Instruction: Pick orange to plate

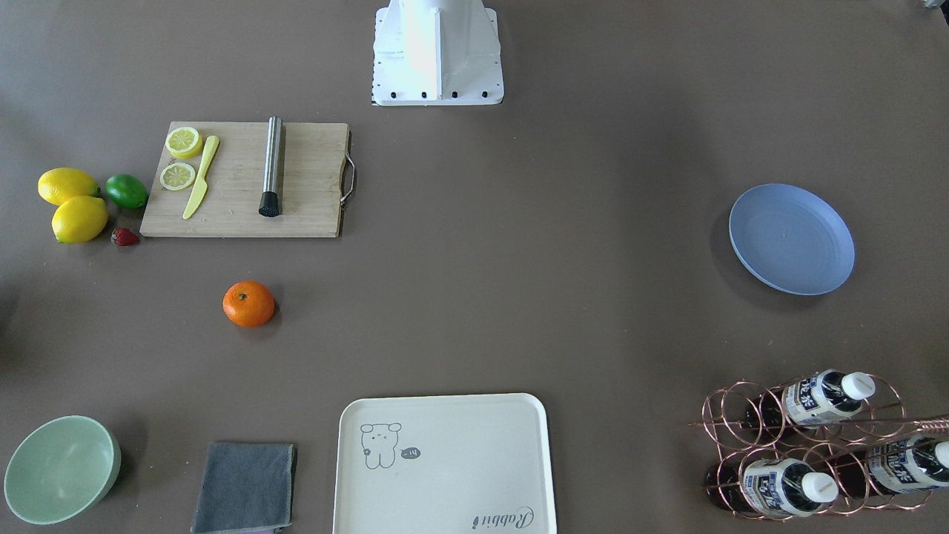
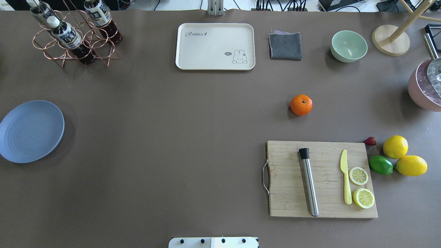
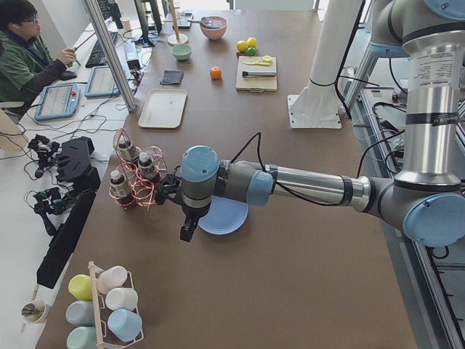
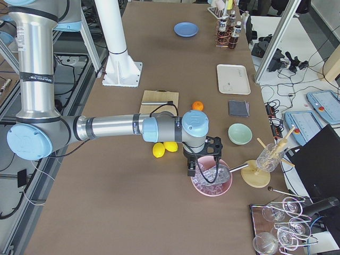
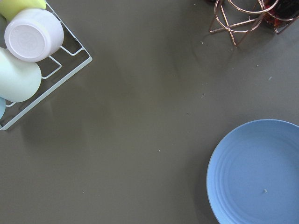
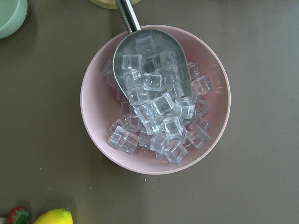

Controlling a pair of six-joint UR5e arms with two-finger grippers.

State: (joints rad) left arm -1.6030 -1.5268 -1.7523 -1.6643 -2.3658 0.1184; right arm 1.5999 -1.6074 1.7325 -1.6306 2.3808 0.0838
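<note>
Left gripper point(image 3: 187, 233): hangs fingers-down over the bench point(image 2: 172, 137), seen only in the side view, so whether it is spread or pressed together cannot be told. Its wrist camera looks down on the plate point(image 5: 257, 172), at 4 o'clock in that frame. Right gripper point(image 4: 190, 171): hangs above the pink bowl point(image 6: 93, 126); its state cannot be told either. Both are well apart from the orange point(image 2: 301, 104).

Orange: sits alone on the bench. It is round with no long axis, and its dark stem dimple faces up. In the overhead view the plate lies at 9 o'clock from it, well apart, flat, with its concentric rings showing.

Around the orange, overhead view:
- cutting board point(image 2: 289, 193) at 5 o'clock, carrying a steel muddler point(image 2: 309, 184), a yellow knife point(image 2: 345, 179) and two lemon slices point(image 2: 358, 175)
- grey cloth point(image 2: 285, 45) at 12 o'clock
- green bowl point(image 2: 348, 45) at 1 o'clock
- cream tray point(image 2: 206, 51) at 10 o'clock, with a rabbit drawing on it
- two lemons point(image 2: 395, 146), a lime point(image 2: 381, 165) and a strawberry point(image 2: 370, 141) at 4 o'clock

Containers:
- pink bowl holds ice cubes point(image 6: 122, 139) and a metal scoop point(image 6: 122, 51) heaped with more cubes; the scoop's handle points to 12 o'clock in the right wrist view
- copper wire rack point(image 1: 808, 437) holds three dark bottles point(image 1: 819, 397), standing upright
</note>
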